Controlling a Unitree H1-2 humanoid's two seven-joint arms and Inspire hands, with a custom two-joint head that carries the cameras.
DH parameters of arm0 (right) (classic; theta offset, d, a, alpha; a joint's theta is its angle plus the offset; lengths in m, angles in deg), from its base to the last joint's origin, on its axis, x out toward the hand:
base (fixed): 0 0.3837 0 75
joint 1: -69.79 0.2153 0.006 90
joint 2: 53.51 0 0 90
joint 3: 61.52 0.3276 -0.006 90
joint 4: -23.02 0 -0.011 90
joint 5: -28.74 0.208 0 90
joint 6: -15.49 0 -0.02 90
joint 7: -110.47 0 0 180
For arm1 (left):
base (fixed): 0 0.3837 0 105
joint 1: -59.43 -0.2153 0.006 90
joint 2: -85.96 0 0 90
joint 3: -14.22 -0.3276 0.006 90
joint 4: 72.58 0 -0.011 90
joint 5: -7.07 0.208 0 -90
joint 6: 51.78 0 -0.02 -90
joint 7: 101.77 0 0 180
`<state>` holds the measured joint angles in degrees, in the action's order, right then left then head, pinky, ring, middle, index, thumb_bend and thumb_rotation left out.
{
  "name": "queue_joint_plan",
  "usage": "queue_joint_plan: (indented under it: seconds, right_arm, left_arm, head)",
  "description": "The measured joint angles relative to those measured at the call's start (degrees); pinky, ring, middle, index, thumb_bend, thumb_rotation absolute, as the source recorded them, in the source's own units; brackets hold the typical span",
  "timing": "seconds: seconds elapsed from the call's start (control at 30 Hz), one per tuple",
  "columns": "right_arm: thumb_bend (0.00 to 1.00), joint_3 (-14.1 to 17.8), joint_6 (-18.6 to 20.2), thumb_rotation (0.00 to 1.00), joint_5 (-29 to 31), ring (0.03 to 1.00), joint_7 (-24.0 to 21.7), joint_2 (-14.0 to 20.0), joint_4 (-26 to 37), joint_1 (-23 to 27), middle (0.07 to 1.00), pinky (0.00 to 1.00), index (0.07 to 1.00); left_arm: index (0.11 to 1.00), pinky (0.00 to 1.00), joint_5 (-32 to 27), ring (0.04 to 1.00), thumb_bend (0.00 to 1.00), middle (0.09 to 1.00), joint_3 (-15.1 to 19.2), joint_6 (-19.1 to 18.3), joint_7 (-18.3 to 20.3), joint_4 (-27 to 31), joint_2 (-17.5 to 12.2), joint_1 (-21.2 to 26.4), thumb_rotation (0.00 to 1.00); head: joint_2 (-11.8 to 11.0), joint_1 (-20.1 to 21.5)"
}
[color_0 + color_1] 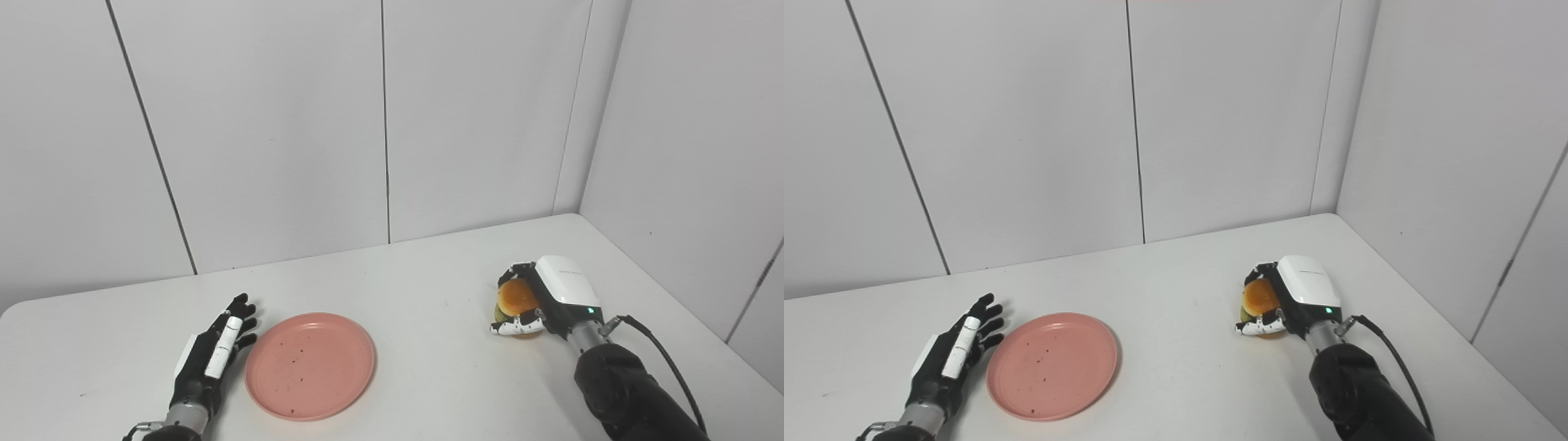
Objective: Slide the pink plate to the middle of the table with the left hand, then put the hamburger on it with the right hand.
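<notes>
Fingers of the right hand (545, 300) are wrapped around the hamburger (516, 299), which is held at the right side of the white counter (429, 294), well apart from the pink plate (310, 365). The bun's orange top is seen between the curled fingers above and the thumb below, with a strip of green filling showing at its left edge. Whether the hamburger is resting on the counter or raised just off it cannot be told. A black cable is seen running from the right wrist along the forearm.

The left hand (213, 355) is held on its edge at the near left of the counter, fingers spread apart and pointing away, nothing held in it. It is placed just beside the plate's left rim; contact with the rim cannot be made out. The plate is set left of the counter's centre, and a few dark specks are scattered across its surface.
</notes>
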<state>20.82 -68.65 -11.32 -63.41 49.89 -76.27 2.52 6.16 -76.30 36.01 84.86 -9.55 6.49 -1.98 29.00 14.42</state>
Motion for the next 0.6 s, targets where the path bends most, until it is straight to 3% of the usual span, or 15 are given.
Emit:
queue_joint_plan:
  seconds: [0.13, 0.33, 0.57, 0.6]
  right_arm:
    - [0.52, -0.1, 0.1, 0.00, 0.0, 0.344, -2.4, -0.5, 3.1, 1.0, 0.455, 0.27, 0.497]
    - [0.52, -0.7, 0.1, 0.00, 0.2, 0.383, -4.9, -2.7, 4.5, 3.8, 0.471, 0.32, 0.494]
    - [0.52, -2.4, -1.2, 0.00, 1.5, 0.356, -5.5, -4.6, 0.6, 6.3, 0.454, 0.29, 0.502]
    - [0.52, -2.7, -2.2, 0.00, 1.6, 0.388, -5.4, -4.7, -0.3, 6.7, 0.475, 0.32, 0.490]
  left_arm:
    - [0.893, 0.92, 0.2, 0.905, 0.84, 0.906, -0.5, -0.3, -1.2, 0.3, 0.5, 0.0, 0.89]
    - [0.893, 0.93, 1.1, 0.910, 0.86, 0.909, -1.0, -1.3, -3.1, 1.1, 1.8, -0.1, 0.89]
    - [0.888, 0.95, 1.1, 0.918, 0.87, 0.913, -1.3, -1.5, -4.3, 1.2, 3.6, -0.1, 0.87]
    - [0.889, 0.95, 1.1, 0.920, 0.88, 0.917, -1.2, -1.5, -4.4, 1.2, 3.8, -0.1, 0.85]
  head:
    - [0.0, -1.6]
    - [-0.1, -4.8]
    - [-0.2, -8.4]
    - [-0.2, -9.3]
